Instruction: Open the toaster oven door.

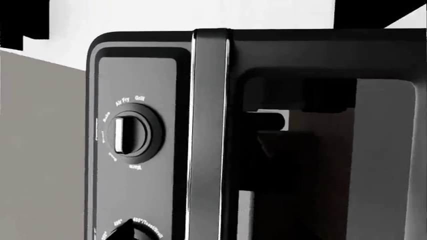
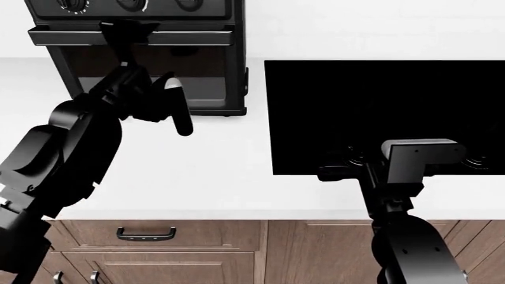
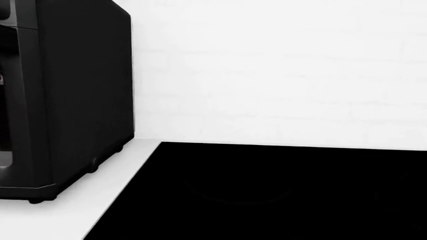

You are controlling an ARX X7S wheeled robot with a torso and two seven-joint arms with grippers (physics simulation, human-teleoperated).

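Observation:
The toaster oven (image 2: 225, 15) stands at the back left of the counter, with round knobs along its top. The toaster oven door (image 2: 201, 77) is a dark glass panel under a long dark bar handle (image 2: 189, 36). My left gripper (image 2: 128, 34) is at the handle's middle, with dark parts above and below the bar; I cannot tell if it is shut on it. The left wrist view shows the handle (image 1: 209, 150) close up, beside a knob (image 1: 129, 134) and the door glass (image 1: 373, 165). My right gripper (image 2: 335, 170) hovers over the cooktop, dark against it.
A flat black cooktop (image 2: 379, 106) fills the counter's right side and shows in the right wrist view (image 3: 267, 195), next to the oven's side (image 3: 80, 100). The white counter (image 2: 197, 165) runs between them. Brown cabinet drawers (image 2: 146, 234) are below the front edge.

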